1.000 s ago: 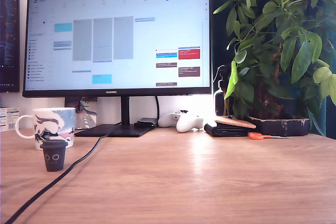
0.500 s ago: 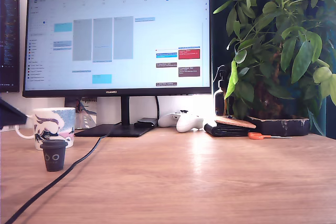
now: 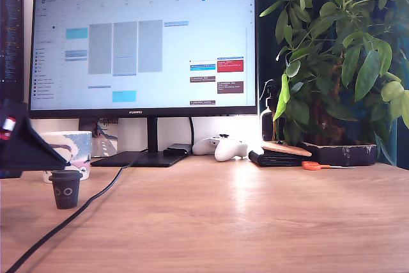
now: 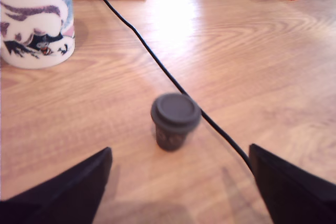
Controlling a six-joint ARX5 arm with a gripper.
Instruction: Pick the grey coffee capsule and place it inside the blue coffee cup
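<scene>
Hand [image 4: 178, 182] spread wide, holding nothing; grey coffee capsule [image 4: 175, 120] upright ahead of fingers; blue coffee cup [image 4: 35, 19] near.

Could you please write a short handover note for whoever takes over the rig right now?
End effector: open, empty, fingers either side of the approach to the grey coffee capsule, not touching it.
Capsule: upright on the desk, beside a black cable.
Blue coffee cup: upright, behind the capsule, apart from it.
Done: approach under way.
Left: grasp, lift, place in the cup.
</scene>
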